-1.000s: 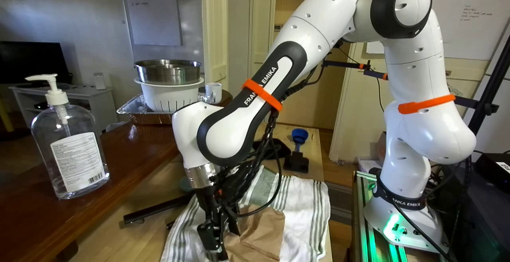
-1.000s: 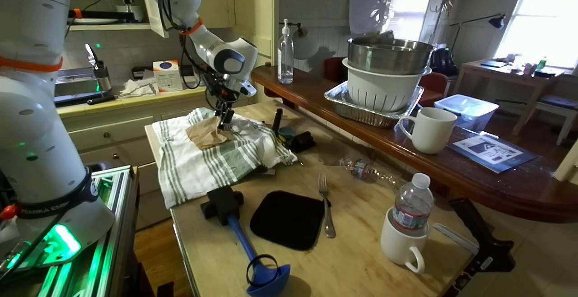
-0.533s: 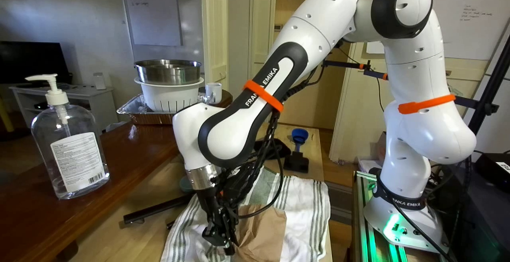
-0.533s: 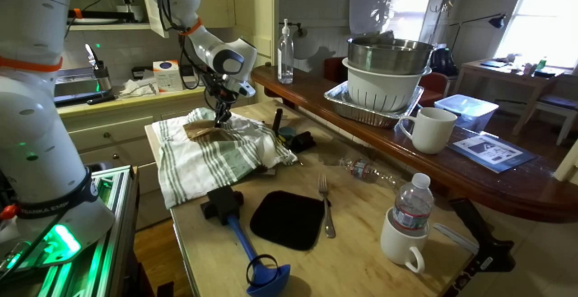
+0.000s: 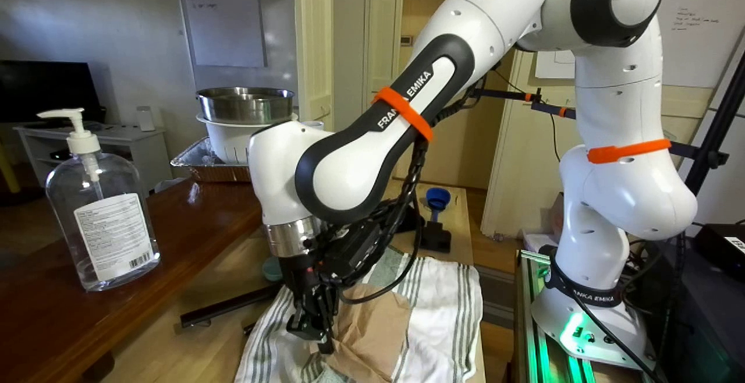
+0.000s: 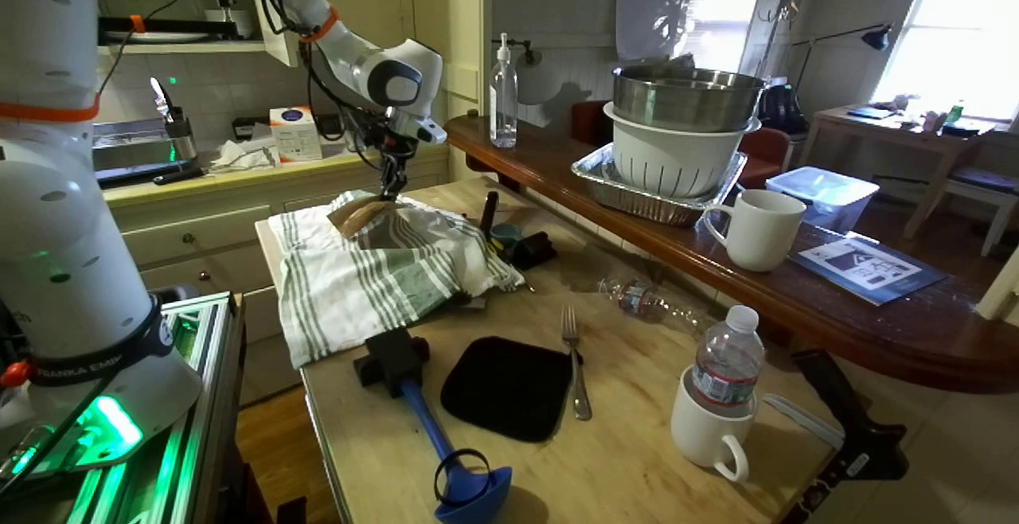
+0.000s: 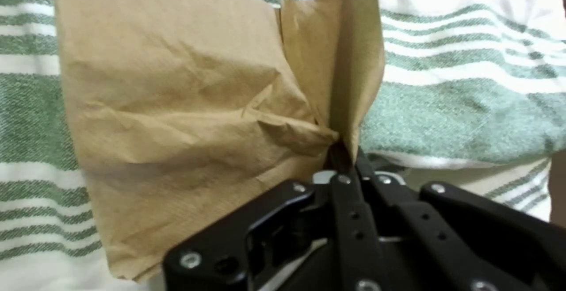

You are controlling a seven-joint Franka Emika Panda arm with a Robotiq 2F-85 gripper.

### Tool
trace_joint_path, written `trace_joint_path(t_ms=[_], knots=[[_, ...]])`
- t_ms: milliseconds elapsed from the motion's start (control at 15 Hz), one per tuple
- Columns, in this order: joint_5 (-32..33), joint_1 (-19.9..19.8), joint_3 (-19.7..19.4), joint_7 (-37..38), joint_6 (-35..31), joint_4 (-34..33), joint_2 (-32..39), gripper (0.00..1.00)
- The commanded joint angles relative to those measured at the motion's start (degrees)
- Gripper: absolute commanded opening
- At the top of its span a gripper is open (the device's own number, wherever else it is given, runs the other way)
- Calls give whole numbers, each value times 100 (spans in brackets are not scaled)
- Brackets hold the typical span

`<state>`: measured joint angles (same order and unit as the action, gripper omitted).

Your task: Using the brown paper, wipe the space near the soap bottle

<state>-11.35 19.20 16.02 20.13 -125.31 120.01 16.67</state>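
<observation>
The brown paper (image 7: 190, 105) is a creased sheet resting partly on a striped towel. My gripper (image 7: 351, 151) is shut on a pinched fold of it, and a flap stands up between the fingertips. In both exterior views the gripper (image 5: 325, 345) points down over the towel, and the paper (image 6: 362, 213) bulges upward under the gripper (image 6: 390, 193). The clear soap bottle (image 5: 113, 237) with a white pump stands upright on the raised dark wood ledge, apart from the gripper. Far along that ledge the soap bottle (image 6: 503, 102) shows again.
The white and green striped towel (image 6: 350, 301) is rumpled under the paper. Along the table runs the wooden ledge (image 5: 192, 226), higher than the tabletop, bearing a foil tray (image 6: 637, 201) with a colander, and a mug (image 6: 760, 229). A blue ladle (image 6: 434, 420) and black pad (image 6: 509, 389) lie nearby.
The gripper has closed on the brown paper and risen slightly. The paper has buckled and lifted near the fingers. In an exterior view the towel beside it looks more raised than before.
</observation>
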Motion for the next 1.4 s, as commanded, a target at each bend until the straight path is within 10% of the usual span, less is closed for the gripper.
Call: trace_joint_path(t_ms=[0,533,1000,1333], knots=[[674,205,-137,588,222,157,-691,1],[2530,-70,-125,212,863,-257,-1650,1],[2511,-176,-103,221,781,-198,-1669,1],[3035,-569,-413,-705,-579,-377,-1458,1]])
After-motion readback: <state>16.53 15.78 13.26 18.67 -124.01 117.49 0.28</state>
